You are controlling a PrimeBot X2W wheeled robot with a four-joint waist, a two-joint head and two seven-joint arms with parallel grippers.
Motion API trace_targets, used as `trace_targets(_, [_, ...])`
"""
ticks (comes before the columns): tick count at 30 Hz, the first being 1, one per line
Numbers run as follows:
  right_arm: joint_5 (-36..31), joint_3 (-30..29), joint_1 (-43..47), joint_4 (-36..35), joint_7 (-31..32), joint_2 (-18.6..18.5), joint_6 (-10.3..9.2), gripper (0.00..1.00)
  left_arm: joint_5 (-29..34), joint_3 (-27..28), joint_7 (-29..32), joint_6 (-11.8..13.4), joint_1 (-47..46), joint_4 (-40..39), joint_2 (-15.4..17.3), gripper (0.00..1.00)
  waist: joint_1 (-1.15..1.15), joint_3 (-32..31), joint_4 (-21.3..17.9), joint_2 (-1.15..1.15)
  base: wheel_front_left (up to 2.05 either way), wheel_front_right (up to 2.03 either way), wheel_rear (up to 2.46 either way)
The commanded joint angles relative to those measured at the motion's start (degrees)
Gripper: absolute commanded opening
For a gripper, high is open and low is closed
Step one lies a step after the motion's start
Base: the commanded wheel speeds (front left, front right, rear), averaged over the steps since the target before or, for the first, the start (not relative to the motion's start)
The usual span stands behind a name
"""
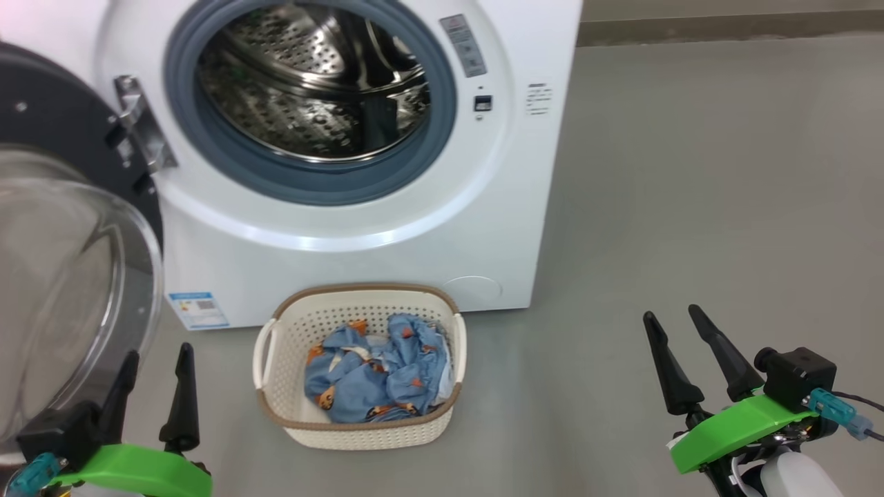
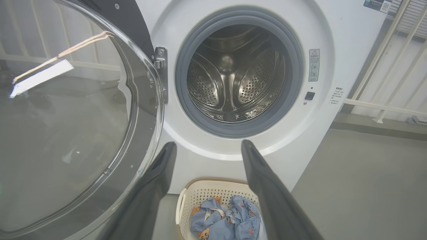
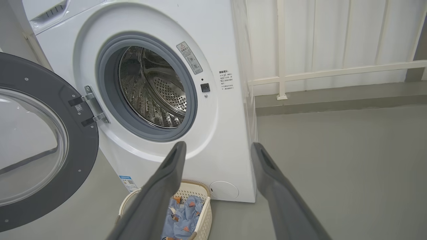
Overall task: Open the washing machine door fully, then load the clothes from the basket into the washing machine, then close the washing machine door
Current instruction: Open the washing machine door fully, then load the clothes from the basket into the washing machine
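Count: one basket (image 1: 366, 435), one clothes (image 1: 376, 376) heap, one open door (image 1: 41, 117).
Left jaws, right jaws: apart, empty.
Room: floor (image 1: 690, 207), rightward.

Home laundry corner, white front-loading washing machine (image 1: 359, 269) on bare grey floor (image 1: 690, 207), basket (image 1: 359, 433) of clothes (image 1: 376, 379) in front, pale railing (image 3: 333, 71) behind.

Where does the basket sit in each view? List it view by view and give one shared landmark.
Head view: basket at lower centre, on the floor before the washing machine.
Left wrist view: bottom centre, cut by the edge.
Right wrist view: bottom edge, left of centre.
Shared landmark: the grey gasket, above the basket in every view.
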Motion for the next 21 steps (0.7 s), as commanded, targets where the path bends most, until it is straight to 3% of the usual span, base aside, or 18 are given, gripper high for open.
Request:
trace_targets(1, [0.25, 1.25, -1.55, -1.67, -0.68, -0.53, 0.09, 1.0, -0.3, 2.25, -0.59, -0.19, -1.32, -1.69, 1.44, 1.0, 0.0, -0.25, -1.21, 0.0, 0.0, 0.0, 0.0])
trace_targets(21, [-0.37, 0.31, -1.44, -3.05, -0.68, -1.91, 0.09, 1.0, -0.06, 2.27, -1.76, -1.14, 0.1, -2.53, 0.45, 1.0, 0.0, 0.1, -2.78, 0.0, 0.0, 0.0, 0.0])
